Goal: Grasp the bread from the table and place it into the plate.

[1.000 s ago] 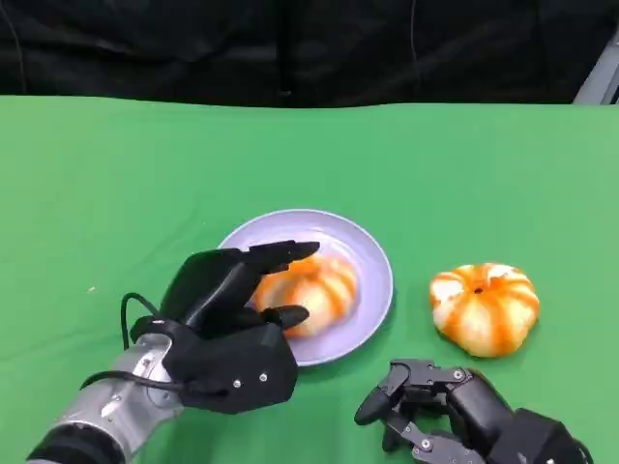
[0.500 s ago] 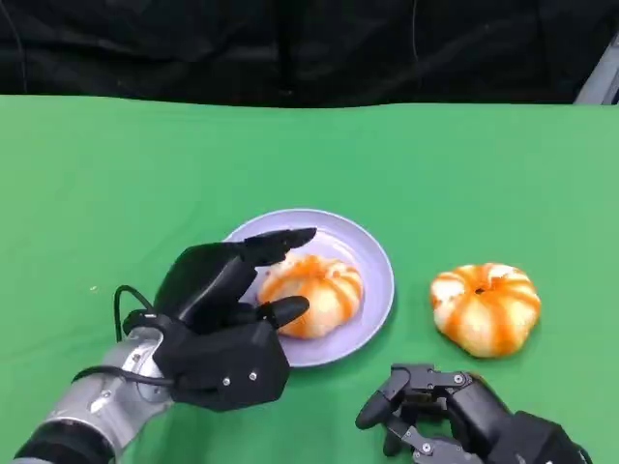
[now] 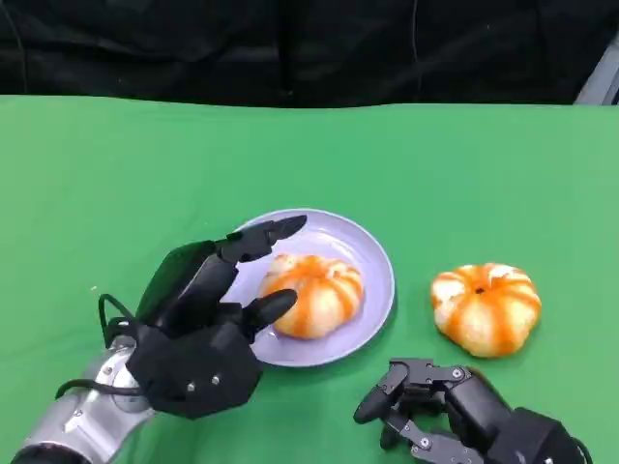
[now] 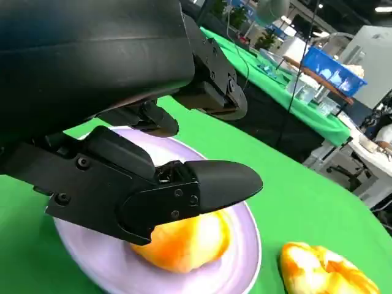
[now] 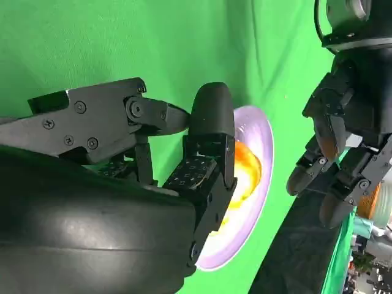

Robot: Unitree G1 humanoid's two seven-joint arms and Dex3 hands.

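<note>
The lavender plate (image 3: 372,253) held one bread roll (image 3: 314,293); beside it, the left hand (image 3: 198,324) was spread, empty; the right hand (image 3: 440,411) was curled, empty.

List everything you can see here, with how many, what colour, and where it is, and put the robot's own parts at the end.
bread on the plate: one, orange and white, lying in the plate
bread on the table: one, orange and white, on the cloth right of the plate
plate: one, pale lavender, mid table
table: one, green cloth
left hand: one, black, open, beside the plate's left edge
right hand: one, black, fingers curled, low at the near right
</note>
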